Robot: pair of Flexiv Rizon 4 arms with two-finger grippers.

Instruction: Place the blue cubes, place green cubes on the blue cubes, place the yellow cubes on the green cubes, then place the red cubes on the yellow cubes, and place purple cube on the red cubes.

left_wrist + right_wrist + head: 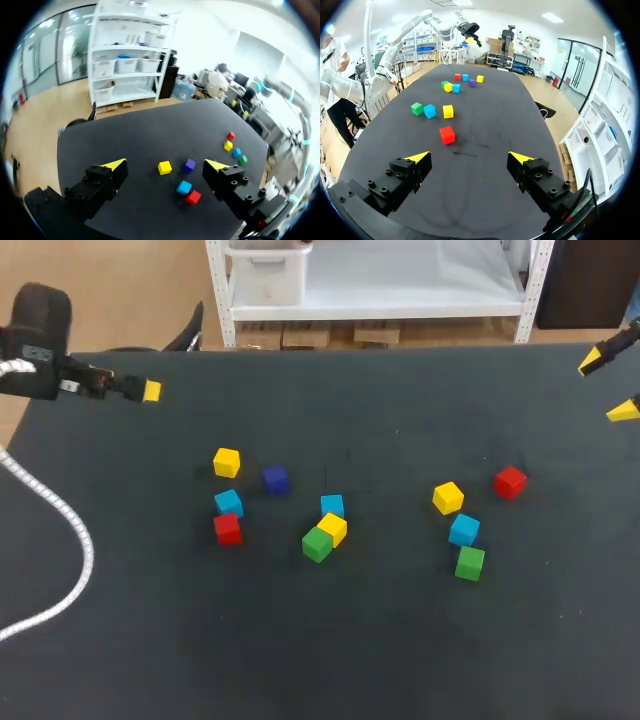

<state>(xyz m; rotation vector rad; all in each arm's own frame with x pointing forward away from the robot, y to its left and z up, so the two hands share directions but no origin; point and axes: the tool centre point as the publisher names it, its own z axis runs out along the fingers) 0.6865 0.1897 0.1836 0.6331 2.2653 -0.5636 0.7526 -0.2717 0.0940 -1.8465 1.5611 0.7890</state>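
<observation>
Cubes lie loose on the black table [400,640]. At the left are a yellow cube [227,462], the purple cube [276,479], a blue cube [229,503] and a red cube [227,528]. In the middle a blue cube [332,505], a yellow cube [333,528] and a green cube [317,544] touch. At the right sit yellow [448,497], red [510,482], blue [464,530] and green [470,563] cubes. My left gripper [150,391] [166,164] hangs open and empty at the far left. My right gripper [606,386] [469,159] is open and empty at the far right, with the red cube [447,134] ahead of it.
A white braided cable [70,530] trails from my left arm over the table's left side. The table's far edge [380,348] runs just behind both grippers.
</observation>
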